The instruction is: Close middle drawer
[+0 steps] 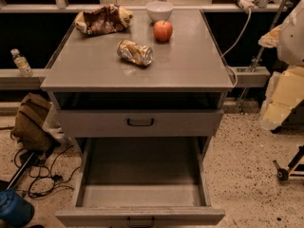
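the arm (290, 42) sits at the 3 o'clock edge, apart from the cabinet (95, 70), with the gripper (277, 106) at its low end; whether it is apart or together i cannot tell. one middle drawer (142, 170) juts far out at 6 o'clock, one top drawer (85, 123) shut above. at 12 o'clock: one apple (163, 31), one bowl (159, 10), one can (135, 52), one bag (102, 19).

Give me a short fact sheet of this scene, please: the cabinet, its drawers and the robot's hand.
cabinet top: chip bag, white bowl, apple, crushed can
top drawer: looks shut, dark gap above its front
middle drawer: pulled far out, nothing seen inside
gripper: at the right edge, beside the cabinet, touching no drawer
left side: small bottle on a ledge; brown bag and cables on the floor
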You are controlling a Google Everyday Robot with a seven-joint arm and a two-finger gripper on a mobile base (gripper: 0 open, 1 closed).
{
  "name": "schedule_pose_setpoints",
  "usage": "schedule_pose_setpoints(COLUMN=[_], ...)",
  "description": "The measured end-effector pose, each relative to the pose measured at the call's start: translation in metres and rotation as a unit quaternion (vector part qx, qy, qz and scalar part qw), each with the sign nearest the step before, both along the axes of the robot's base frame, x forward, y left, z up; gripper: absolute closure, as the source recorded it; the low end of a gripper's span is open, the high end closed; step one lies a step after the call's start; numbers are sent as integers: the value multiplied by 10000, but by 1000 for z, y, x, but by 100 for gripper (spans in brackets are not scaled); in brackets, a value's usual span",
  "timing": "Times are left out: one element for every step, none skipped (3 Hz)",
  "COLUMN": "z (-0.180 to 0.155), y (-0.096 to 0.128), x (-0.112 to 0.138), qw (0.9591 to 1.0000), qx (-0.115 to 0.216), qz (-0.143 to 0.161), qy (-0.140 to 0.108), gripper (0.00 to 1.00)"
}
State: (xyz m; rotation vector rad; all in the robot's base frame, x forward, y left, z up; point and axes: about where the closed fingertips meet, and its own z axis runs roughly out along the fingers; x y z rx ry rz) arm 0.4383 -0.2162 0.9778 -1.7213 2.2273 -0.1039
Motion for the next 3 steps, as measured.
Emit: schedule_pose_setpoints(z=[0,-24,-96], y=[0,-2,-9], x=[0,5,14], qw=[10000,10000,9998], qx=[0,-29,156], qz=[0,-8,-51], qy=[0,24,142], gripper=[0,0,0])
